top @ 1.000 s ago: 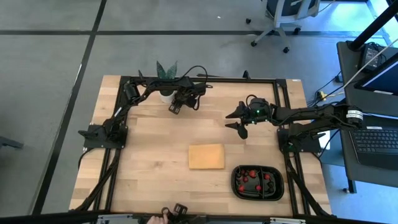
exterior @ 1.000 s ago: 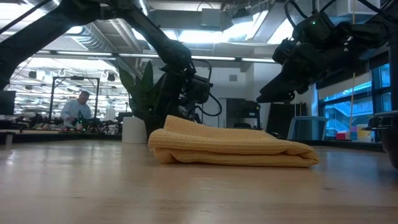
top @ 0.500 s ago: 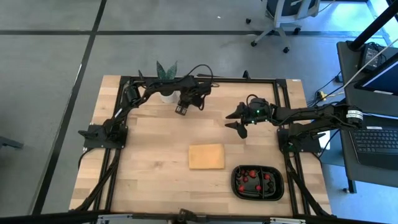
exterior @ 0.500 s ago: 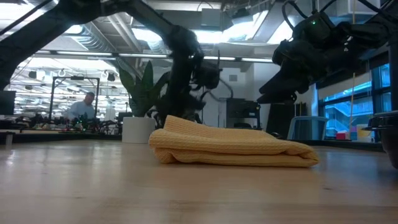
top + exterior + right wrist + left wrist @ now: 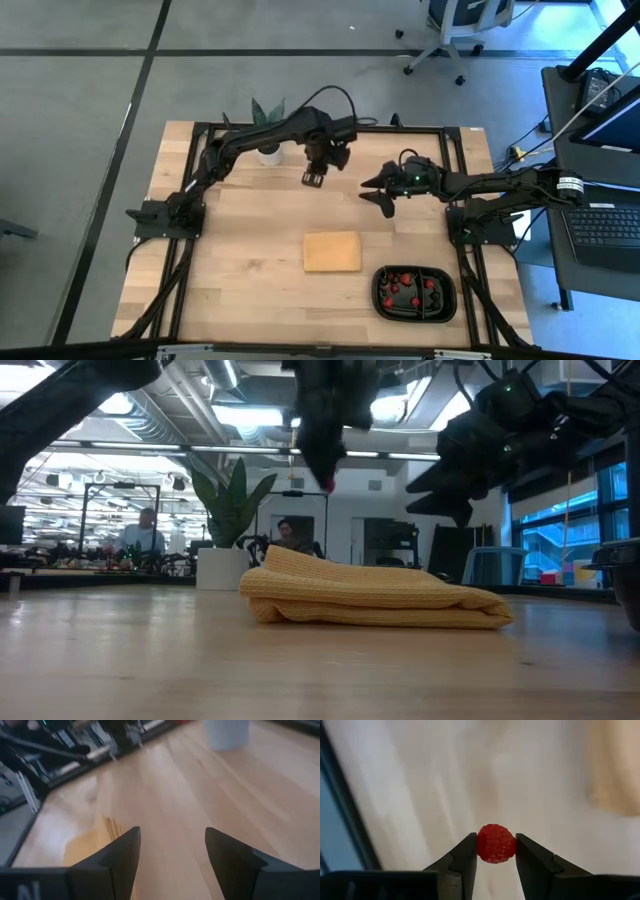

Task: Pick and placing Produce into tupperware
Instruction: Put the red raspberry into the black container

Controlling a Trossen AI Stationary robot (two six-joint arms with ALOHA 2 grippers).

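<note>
My left gripper (image 5: 313, 178) hangs high over the far middle of the table, pointing down and shut on a red raspberry (image 5: 495, 843). The berry shows as a red dot (image 5: 328, 484) in the low view. My right gripper (image 5: 378, 195) waits open and empty to its right, well above the wood. The tupperware (image 5: 377, 292), a black tray, sits at the near right with several red and dark berries (image 5: 408, 289) lying in it. My left gripper pinches the raspberry's two opposite sides (image 5: 481, 846) between its fingertips (image 5: 468, 851). The fingers come from above, pointing down. The berry is lifted well clear of the table, at the free ends of the fingers.
A folded tan pad (image 5: 332, 251) lies in the middle of the table, between the left gripper and the tray. A potted green plant (image 5: 266, 112) stands at the far edge. A black frame (image 5: 455, 150) runs around the tabletop. A person (image 5: 146, 532) sits in the room behind.
My left gripper has risen steeply from beside the plant and moved toward the table's right edge, tipping to point more steeply down, with the raspberry still between its fingers. My right gripper has rolled slightly in place.
</note>
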